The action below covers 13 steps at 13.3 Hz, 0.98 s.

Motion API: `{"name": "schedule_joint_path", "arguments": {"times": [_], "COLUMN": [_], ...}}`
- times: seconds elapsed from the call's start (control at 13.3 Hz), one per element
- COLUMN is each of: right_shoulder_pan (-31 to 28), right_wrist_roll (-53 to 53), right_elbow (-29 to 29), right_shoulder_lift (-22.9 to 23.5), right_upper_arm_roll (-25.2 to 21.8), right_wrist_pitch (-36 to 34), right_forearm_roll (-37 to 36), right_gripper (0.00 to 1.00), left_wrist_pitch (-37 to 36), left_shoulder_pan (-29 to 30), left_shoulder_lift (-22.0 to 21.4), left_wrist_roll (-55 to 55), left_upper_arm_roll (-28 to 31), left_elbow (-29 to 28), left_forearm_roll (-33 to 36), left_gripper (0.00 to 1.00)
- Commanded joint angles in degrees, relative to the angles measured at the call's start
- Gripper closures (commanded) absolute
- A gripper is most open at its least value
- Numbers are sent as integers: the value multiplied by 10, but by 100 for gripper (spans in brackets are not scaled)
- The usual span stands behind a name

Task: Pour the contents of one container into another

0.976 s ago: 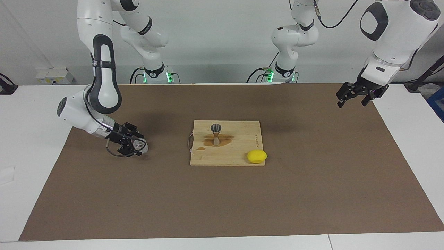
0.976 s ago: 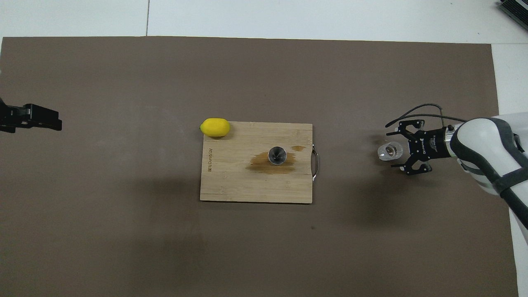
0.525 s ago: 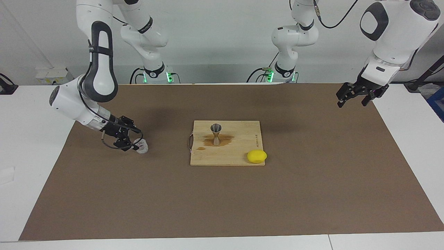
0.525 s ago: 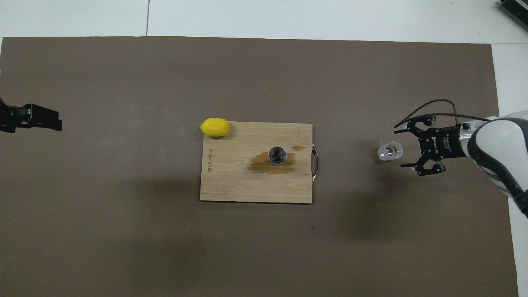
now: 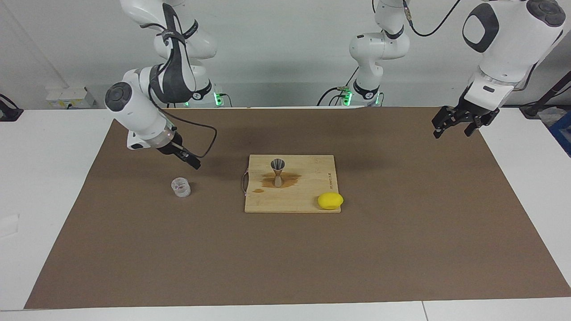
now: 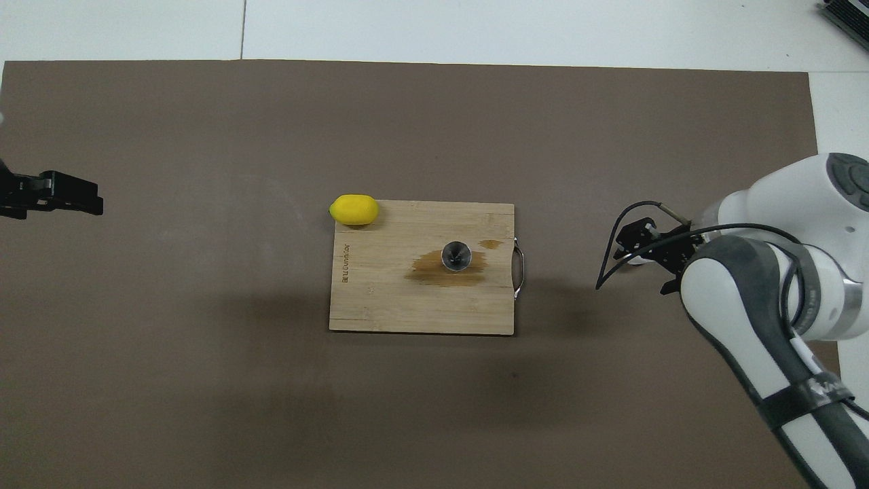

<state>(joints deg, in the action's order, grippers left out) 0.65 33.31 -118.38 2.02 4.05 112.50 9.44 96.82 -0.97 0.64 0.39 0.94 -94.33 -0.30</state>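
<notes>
The clear cup (image 5: 180, 187) stands upright on the brown mat toward the right arm's end of the table, apart from the board. My right gripper (image 5: 192, 162) is open and empty, raised above the mat beside the cup and clear of it. In the overhead view the right gripper (image 6: 645, 257) covers the cup. The metal jigger (image 5: 277, 171) stands upright on the wooden cutting board (image 5: 308, 167), in a brown spill (image 5: 290, 180); it also shows in the overhead view (image 6: 455, 255). My left gripper (image 5: 461, 121) is open and waits in the air over the mat's edge at the left arm's end.
A yellow lemon (image 5: 330, 200) lies at the board's corner farthest from the robots, toward the left arm's end. The board (image 6: 380, 299) has a metal handle (image 6: 519, 268) on the side facing the cup. The brown mat (image 5: 285, 267) covers the table.
My right gripper has risen from beside the cup, swinging toward the robots. The cup stays standing on the mat. The left arm has not moved.
</notes>
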Motion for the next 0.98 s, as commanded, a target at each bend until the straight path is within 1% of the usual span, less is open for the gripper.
{"name": "schedule_joint_path", "arguments": {"times": [0.0, 0.23, 0.45, 0.68, 0.9], "right_shoulder_pan": [15, 16, 30, 30, 24], "right_wrist_roll": [-104, -174, -189, -203, -226], "right_elbow": [6, 68, 139, 210, 243], "right_shoulder_lift": [-33, -36, -30, -18, -18], "right_upper_arm_roll": [1, 2, 3, 3, 0], "right_wrist_pitch": [-18, -56, -70, -111, -153], "right_forearm_roll": [-55, -79, -140, -141, -133], "right_gripper": [1, 1, 1, 1, 1], "left_wrist_pitch": [6, 6, 6, 13, 13], "left_shoulder_pan": [-4, -4, -4, -8, -13], "left_shoulder_lift": [-14, -14, -14, -14, -14], "left_wrist_roll": [-7, -7, -8, -54, -58], "left_upper_arm_roll": [3, 3, 3, -3, -3], "left_elbow": [-17, -17, -17, -17, -16], "left_forearm_roll": [-6, -6, -6, -6, -6], "left_gripper": [0, 0, 0, 0, 0]}}
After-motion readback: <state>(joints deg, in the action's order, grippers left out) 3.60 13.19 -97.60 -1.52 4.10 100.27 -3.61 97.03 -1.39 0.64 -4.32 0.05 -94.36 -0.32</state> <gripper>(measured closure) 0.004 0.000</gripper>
